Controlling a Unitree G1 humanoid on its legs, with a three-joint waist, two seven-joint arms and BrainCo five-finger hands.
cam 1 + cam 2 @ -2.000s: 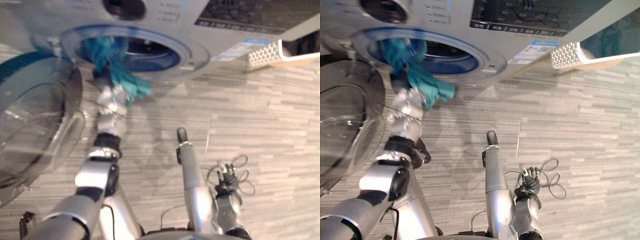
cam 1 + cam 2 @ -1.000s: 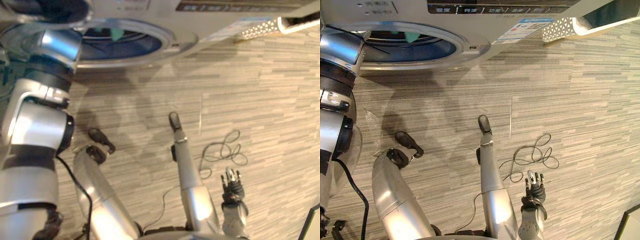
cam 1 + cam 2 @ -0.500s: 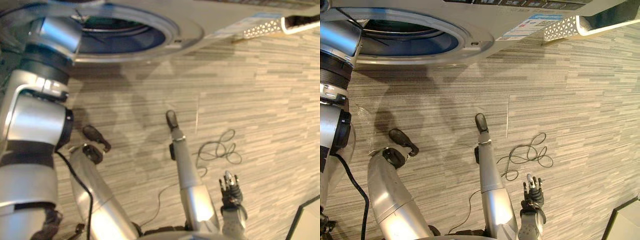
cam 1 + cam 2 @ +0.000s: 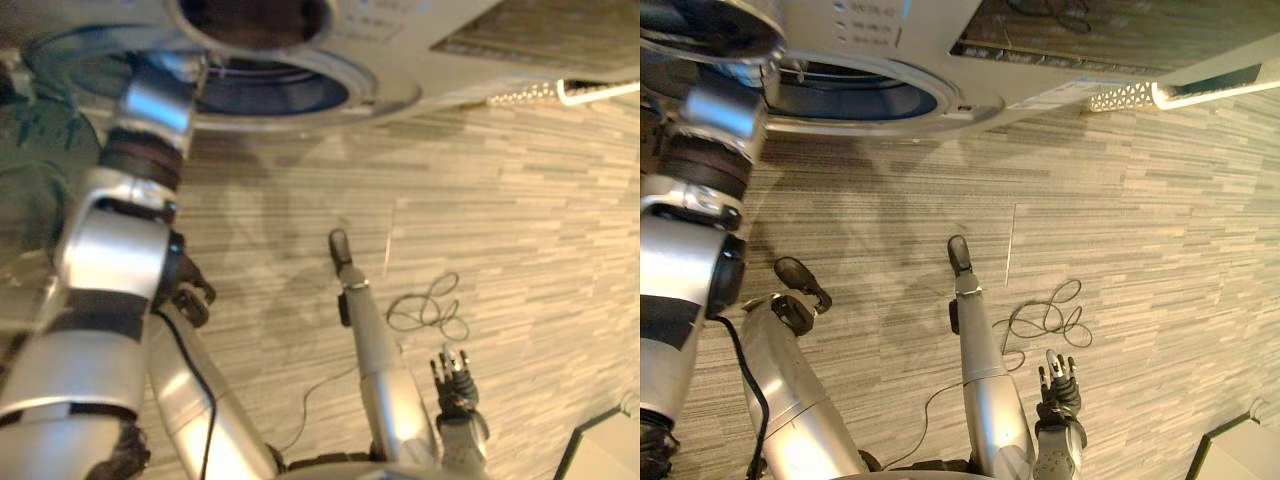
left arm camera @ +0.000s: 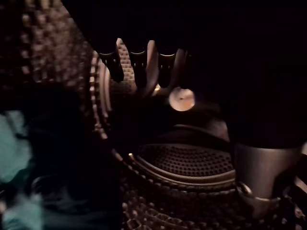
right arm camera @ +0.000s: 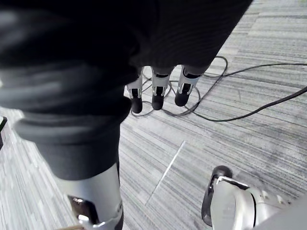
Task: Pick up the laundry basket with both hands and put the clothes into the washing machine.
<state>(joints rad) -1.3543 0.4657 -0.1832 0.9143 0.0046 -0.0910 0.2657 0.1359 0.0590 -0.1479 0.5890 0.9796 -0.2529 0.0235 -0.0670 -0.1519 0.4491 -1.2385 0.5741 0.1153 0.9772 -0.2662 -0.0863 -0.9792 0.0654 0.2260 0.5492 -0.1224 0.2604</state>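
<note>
The floor [image 4: 1160, 240] is grey with thin stripes like wood. The teal clothes [image 5: 13, 143] lie inside the silver washing machine [image 4: 985, 95]. The left hand [image 5: 140, 74] is in there too, apart from them, fingers loose and holding nothing. A white basket with little holes [image 4: 1118, 99] sits beside the machine. The right hand [image 4: 1058, 392] hangs low over the floor, fingers straight and empty.

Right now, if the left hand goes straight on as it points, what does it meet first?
Probably the washing machine's perforated drum wall: the left hand is inside, open, aimed at it. The teal clothes lie aside. Depth is unclear.
</note>
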